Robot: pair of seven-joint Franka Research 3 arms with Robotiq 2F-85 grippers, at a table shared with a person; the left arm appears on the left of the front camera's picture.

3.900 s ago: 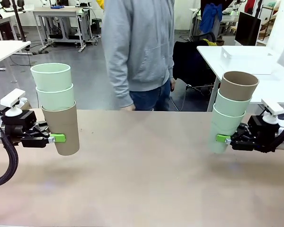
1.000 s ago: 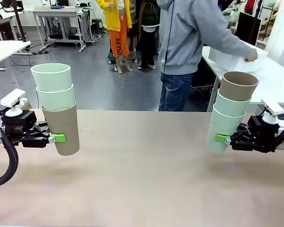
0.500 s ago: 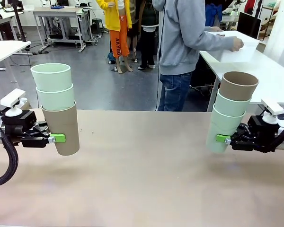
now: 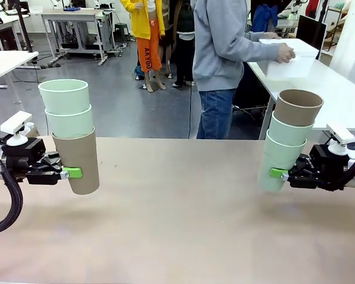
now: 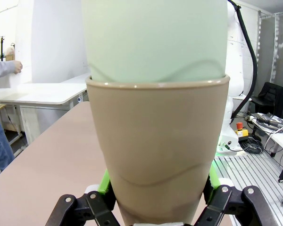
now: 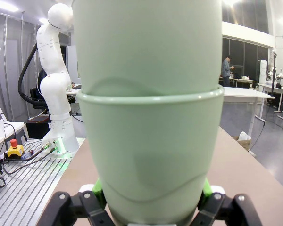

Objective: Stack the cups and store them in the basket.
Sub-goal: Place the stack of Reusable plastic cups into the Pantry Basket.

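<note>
Two three-cup stacks hang over the table (image 4: pixel 177 236), each pinched only by its bottom cup; a jolt could shake the upper cups loose. By the left edge the left gripper (image 4: pixel 77 173) clamps the tan-based stack (image 4: pixel 71 136); by the right edge the right gripper (image 4: pixel 273 174) clamps the mint-based stack (image 4: pixel 287 139). The basket (image 4: pixel 293 64) is beyond the far right corner, in a person's hand (image 4: pixel 282 54).

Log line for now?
left gripper: shut on tan-bottomed three-cup stack | right gripper: shut on mint-bottomed three-cup stack | white plastic basket: person's hand on it
</note>
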